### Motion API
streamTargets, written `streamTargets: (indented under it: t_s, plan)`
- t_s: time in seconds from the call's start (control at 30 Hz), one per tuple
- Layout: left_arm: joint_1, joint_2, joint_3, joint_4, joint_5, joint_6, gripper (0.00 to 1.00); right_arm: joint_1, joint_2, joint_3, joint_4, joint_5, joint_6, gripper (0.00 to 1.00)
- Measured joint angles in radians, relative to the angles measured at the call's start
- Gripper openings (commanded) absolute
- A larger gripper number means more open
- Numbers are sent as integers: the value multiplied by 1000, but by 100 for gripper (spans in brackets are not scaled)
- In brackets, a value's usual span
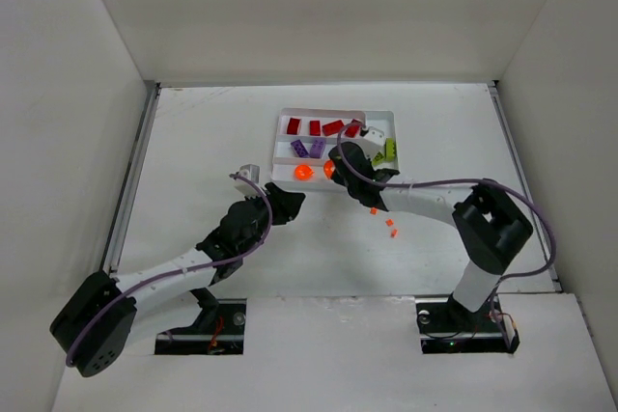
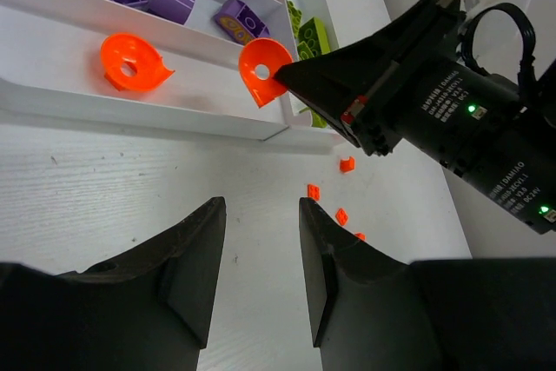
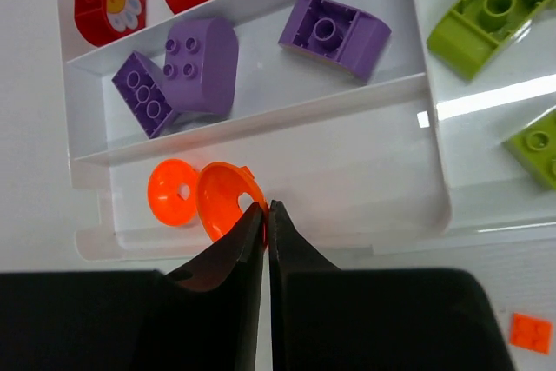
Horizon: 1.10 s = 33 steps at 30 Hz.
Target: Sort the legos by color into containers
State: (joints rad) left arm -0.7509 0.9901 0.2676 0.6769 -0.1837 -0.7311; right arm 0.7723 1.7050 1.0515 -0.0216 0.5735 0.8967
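Observation:
The white tray holds red legos in its far slot, purple ones in the middle slot and yellow-green ones in the crosswise slot. An orange cone-shaped piece lies in the near slot. My right gripper is shut on the rim of a second orange cone, held tilted over that same slot. My left gripper hangs open and empty over bare table just in front of the tray. In the left wrist view the held cone sits at the right gripper's tip.
Four tiny orange tiles lie on the table in front of the tray, under the right arm. High white walls enclose the table on three sides. The left arm stretches diagonally toward the tray.

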Motion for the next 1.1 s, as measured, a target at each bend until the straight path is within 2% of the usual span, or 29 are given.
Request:
streamTargets:
  t_s: [0.13,0.2,0.23,0.37,0.5,0.67,0.73,0.77,0.87,1.1]
  plan:
    - [0,9,0,0,0,0,37,0,49,27,6,-11,-10,39]
    - [0,10,0,0,0,0,37,0,54,29,6,-16,-13,47]
    - [-1,10,0,0,0,0,37,0,54,28,6,-17,-14,48]
    - [-3,10,0,0,0,0,36,-5,-11,-40,27,0,-14,39]
    - [-26,23,0,0,-2,0,36,-21,-230,-233,24,67,23,25]
    - [-76,75,2,0,-5,1,36,-69,-458,-432,-61,143,143,25]
    - [-95,94,6,0,-6,2,36,-82,-474,-474,-108,156,182,28]
    - [-101,100,8,0,-5,2,36,-89,-469,-488,-131,158,195,26]
    - [-112,103,10,1,-8,3,36,-105,-427,-496,-183,160,213,34]
    - [-109,86,10,2,-11,9,36,-130,-327,-426,-238,164,207,28]
